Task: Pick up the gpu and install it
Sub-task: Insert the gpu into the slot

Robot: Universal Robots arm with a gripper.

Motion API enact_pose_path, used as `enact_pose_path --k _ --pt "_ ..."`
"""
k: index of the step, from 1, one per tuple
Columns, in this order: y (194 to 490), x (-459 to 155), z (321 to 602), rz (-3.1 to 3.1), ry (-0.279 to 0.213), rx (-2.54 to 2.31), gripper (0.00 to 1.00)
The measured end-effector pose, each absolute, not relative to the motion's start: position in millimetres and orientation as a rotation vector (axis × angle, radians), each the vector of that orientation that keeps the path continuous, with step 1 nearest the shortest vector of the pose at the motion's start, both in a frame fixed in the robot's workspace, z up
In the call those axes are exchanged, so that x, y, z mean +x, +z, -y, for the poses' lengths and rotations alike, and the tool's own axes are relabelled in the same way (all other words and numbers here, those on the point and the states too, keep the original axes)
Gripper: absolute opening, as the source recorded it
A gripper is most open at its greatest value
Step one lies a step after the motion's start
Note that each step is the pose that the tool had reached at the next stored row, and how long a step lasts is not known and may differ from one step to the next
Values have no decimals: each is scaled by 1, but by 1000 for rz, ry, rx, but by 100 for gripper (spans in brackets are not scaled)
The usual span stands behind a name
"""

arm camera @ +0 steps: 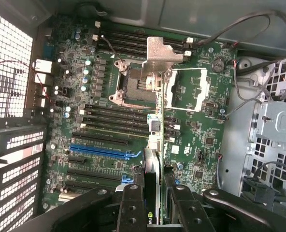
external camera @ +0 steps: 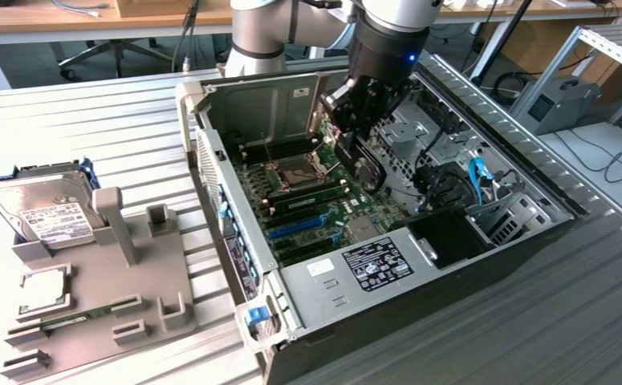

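One gripper (arm camera: 155,205), one gpu (arm camera: 154,159), one open computer case (external camera: 482,321). The gripper is clenched on the gpu, which stands edge-on between its fingers, bracket end farthest from them, over the motherboard (arm camera: 109,121) inside the case. One hard drive (external camera: 43,208) sits in one grey holder (external camera: 128,277) on the worktop (external camera: 75,120).

A silver hard drive (external camera: 45,210) with a white label leans at the left edge of the frame on a grey holder (external camera: 128,297) (a green memory stick (external camera: 75,318) lies in its lower slots). An open computer case (external camera: 205,152) sits at centre, its green motherboard (external camera: 308,210) exposed, on a slatted metal table (external camera: 86,120). Wooden desks (external camera: 54,20) cross the top.
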State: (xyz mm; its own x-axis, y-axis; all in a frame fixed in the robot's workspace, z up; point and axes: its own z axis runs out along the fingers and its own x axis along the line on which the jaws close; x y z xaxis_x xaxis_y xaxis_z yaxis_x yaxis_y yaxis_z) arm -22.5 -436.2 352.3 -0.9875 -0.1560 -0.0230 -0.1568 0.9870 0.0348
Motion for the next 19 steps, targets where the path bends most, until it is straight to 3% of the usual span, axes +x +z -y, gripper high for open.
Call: enact_pose_path --k 19 --pt "352 -22 436 -3109 57 -279 26"
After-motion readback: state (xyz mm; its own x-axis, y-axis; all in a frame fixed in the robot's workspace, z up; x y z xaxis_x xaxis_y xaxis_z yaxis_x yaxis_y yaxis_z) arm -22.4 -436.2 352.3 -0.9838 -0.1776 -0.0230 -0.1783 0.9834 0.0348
